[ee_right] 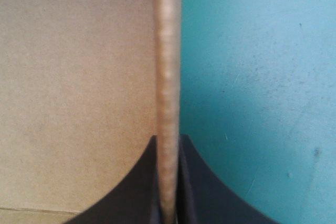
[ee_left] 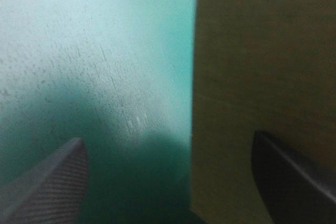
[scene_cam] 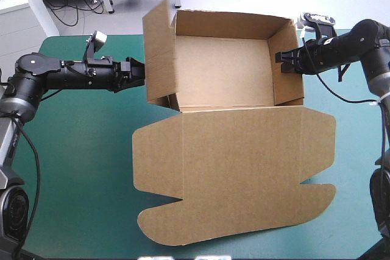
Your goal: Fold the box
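While right gripper (ee_right: 168, 139) pinches the box (scene_cam: 219, 68), left gripper (ee_left: 168, 136) gapes.

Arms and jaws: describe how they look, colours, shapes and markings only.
The left arm and right arm are black, tubular segments with rounded joints; the right one wears a pale band lower down. The jaws are broad, black, curved fins; the left wrist view shows a fine woven texture on one.

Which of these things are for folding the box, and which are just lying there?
For the job:
the box, tray up, lid flat
right tool, shut on its right wall
left tool, open by its left wall

Just there:
the teal-green cover underneath
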Robot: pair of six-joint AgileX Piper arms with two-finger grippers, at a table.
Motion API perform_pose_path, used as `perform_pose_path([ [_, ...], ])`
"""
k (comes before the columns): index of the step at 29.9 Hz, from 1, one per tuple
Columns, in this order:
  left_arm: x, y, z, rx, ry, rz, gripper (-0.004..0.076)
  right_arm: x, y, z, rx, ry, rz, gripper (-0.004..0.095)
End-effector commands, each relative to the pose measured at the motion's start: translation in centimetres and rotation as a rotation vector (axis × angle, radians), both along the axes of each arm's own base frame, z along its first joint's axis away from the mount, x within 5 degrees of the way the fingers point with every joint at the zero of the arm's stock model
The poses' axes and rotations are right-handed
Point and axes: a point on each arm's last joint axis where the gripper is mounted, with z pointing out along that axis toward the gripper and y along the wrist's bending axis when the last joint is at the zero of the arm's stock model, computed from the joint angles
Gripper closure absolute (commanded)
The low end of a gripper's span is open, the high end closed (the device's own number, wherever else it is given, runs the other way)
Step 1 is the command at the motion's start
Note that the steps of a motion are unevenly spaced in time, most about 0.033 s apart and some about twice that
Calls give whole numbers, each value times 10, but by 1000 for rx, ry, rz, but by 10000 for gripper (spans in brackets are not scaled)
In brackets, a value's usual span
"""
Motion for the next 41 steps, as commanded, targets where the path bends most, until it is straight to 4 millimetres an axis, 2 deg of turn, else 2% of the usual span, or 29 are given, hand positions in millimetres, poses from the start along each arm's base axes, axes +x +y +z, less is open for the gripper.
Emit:
perform_pose_path([
  [1, -17, -7, 27, -76, -52, -73, 126, -5, 6, 23, 39, -105, -32, 926],
  [9, -26, -7, 36, -74, -82, -74, 126, 5, 22, 14, 35, -102, -49, 926],
  [18, -32, -10, 41, -69, -101, -83, 126, 14, 62, 2, 72, -102, -10, 926],
  [22, -34, -16, 37, -24, -98, -109, 126, 15, 81, -5, 75, -96, 29, 926],
  [29, -34, -15, 21, 174, -42, -90, 129, 10, 107, -5, 58, -128, 51, 926],
  [37, -25, -7, 14, 273, -31, 24, 302, -1, 133, -8, -50, -150, 38, 926],
  [41, -23, -11, 7, 392, -45, 52, 333, -4, 140, -8, -38, -142, 37, 926],
])
